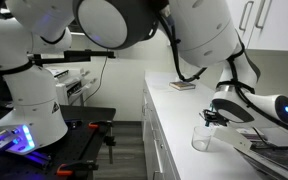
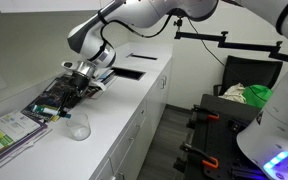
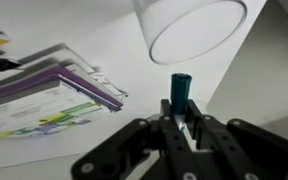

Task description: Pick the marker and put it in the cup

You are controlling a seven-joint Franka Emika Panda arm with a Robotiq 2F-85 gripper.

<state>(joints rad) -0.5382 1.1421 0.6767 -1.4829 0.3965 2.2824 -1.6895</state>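
Observation:
In the wrist view my gripper (image 3: pixel 180 118) is shut on the marker (image 3: pixel 180 92), whose blue end sticks out past the fingertips. The clear cup (image 3: pixel 194 28) lies just beyond the marker tip, its round rim open toward the camera. In both exterior views the cup (image 1: pixel 201 137) (image 2: pixel 78 125) stands upright on the white counter, and my gripper (image 1: pixel 213 116) (image 2: pixel 82 87) hangs above and slightly to the side of it. The marker is small but visible in the exterior views.
A stack of books and papers (image 3: pixel 46 92) (image 2: pixel 14 128) (image 1: pixel 269 145) lies on the counter (image 2: pixel 119 110) beside the cup. A small dark object (image 1: pixel 181 85) sits farther back. The counter edge drops to cabinets and a black cart (image 2: pixel 224 125).

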